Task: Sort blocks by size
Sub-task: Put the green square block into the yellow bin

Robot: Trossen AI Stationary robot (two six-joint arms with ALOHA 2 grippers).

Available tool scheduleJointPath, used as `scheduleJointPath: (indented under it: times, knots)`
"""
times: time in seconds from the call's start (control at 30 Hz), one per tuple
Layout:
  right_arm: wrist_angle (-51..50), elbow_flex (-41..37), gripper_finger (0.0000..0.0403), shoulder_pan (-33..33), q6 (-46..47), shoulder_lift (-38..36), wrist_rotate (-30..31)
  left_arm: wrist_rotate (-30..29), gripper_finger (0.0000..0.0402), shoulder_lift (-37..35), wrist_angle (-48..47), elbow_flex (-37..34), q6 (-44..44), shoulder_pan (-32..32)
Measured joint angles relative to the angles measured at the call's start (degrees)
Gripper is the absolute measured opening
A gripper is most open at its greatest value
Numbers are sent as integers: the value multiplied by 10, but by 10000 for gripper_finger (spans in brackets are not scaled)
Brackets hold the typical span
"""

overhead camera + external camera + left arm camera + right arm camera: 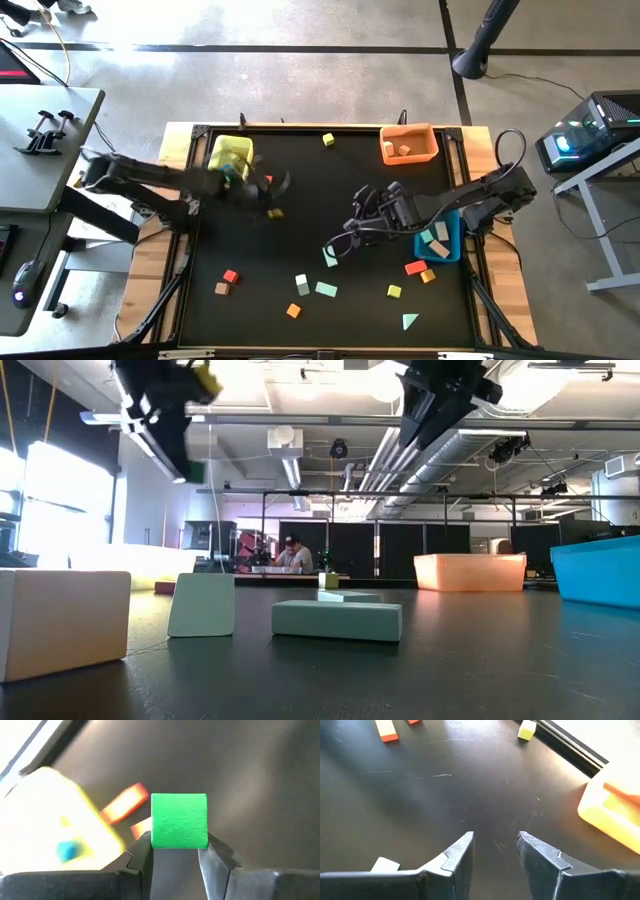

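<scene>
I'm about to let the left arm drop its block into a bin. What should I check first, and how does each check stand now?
1. Green wooden cube clamped in left gripper: ok.
2. Left gripper over yellow plastic bin: not ok, beside it.
3. Right gripper open, empty: ok.
4. Right gripper apart from the left: ok.
5. Room in the yellow bin: ok.

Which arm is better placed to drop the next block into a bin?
Left. The left gripper has its fingers shut on a green cube beside the yellow bin. The right gripper is open and empty over bare table.
</scene>
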Motion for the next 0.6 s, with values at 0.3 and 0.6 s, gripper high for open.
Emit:
scheduleJointPath:
  times: [0.3, 0.6]
  knots:
    - [6, 0, 147, -53, -133, 0, 2, 78, 106, -5, -45, 0, 151, 247]
    - [14, 0, 147, -162, -306, 0, 45, 137, 150, 39, -26, -1, 219, 419]
